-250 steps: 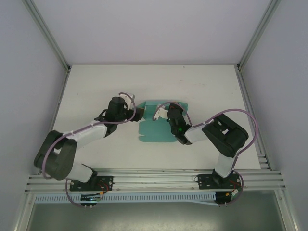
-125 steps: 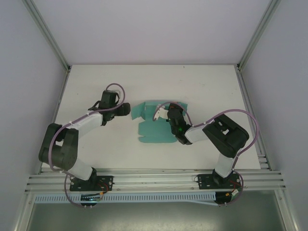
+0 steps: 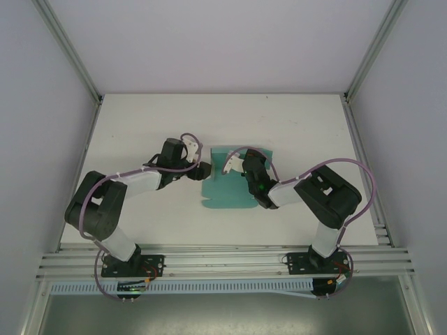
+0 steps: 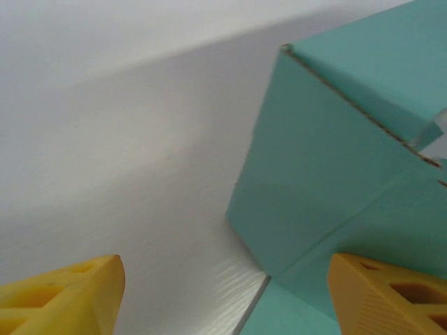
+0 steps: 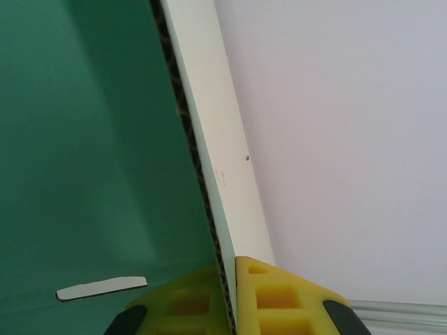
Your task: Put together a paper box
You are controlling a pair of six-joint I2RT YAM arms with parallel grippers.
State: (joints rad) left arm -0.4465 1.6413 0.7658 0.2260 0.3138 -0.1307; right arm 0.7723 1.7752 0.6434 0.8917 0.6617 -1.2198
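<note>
Left fingers have swung back in, spread wide and empty, against the left flap of the paper box at mid-tabletop; that flap now looks raised. Right fingers stay pinched on the back wall. You're likely mid-fold.

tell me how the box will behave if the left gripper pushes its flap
Probably light: the box is a thin sheet, so it might slide on the smooth table. Its fluted edge suggests stiff panels that likely hinge at creases. The right gripper pinches one wall, so a push should fold rather than shift it.
</note>
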